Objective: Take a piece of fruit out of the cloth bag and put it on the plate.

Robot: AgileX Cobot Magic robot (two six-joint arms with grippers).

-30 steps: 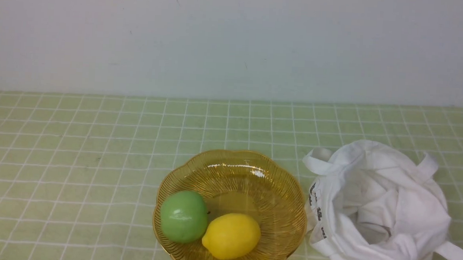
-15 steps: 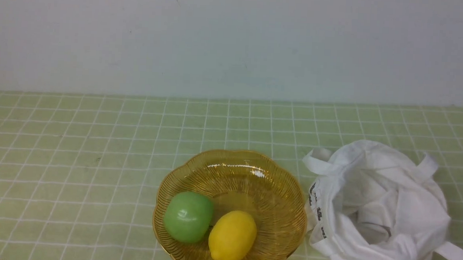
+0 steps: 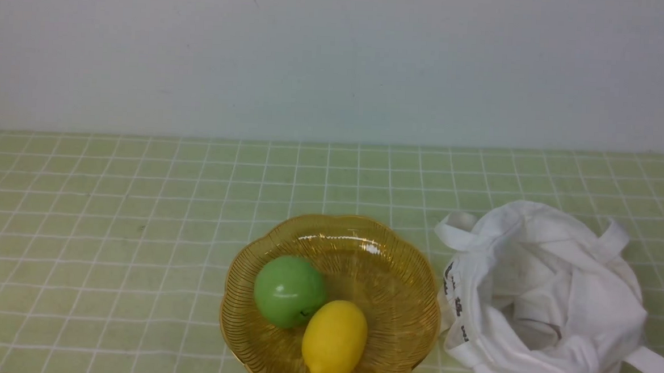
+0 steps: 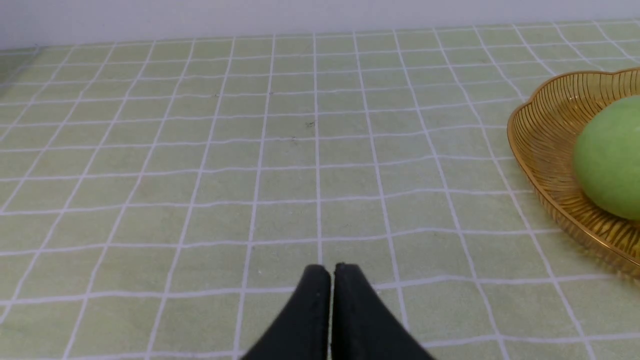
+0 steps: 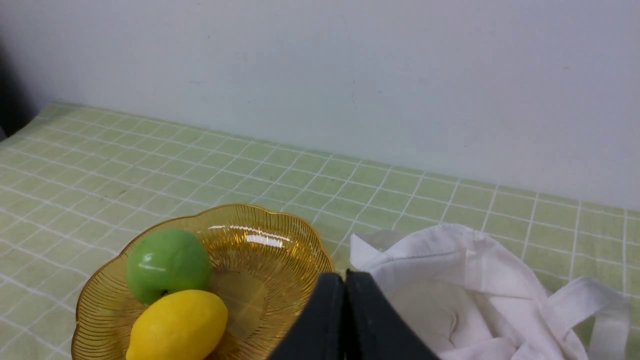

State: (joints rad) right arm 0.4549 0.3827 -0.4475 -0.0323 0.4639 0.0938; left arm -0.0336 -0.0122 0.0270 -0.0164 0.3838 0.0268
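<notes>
While the left gripper [image 4: 331, 271] hangs over bare green checked tablecloth [image 4: 200, 165] with its two black fingers pressed together on nothing, the right gripper [image 5: 345, 279] is likewise closed and empty, with both plate and bag in its camera's sight. In the front view, nearest the robot on the amber ribbed plate [image 3: 388, 257], a yellow lemon [image 3: 334, 339] lies at the plate's near edge. Just behind it and to its left sits a green apple [image 3: 289, 291], touching the lemon. The white cloth bag [image 3: 547, 300] lies crumpled just beside the plate's right rim, its mouth slack and gaping upward; its inside shows only folds. Beyond plate and bag the tablecloth runs back to a plain pale wall [image 3: 338, 62].
</notes>
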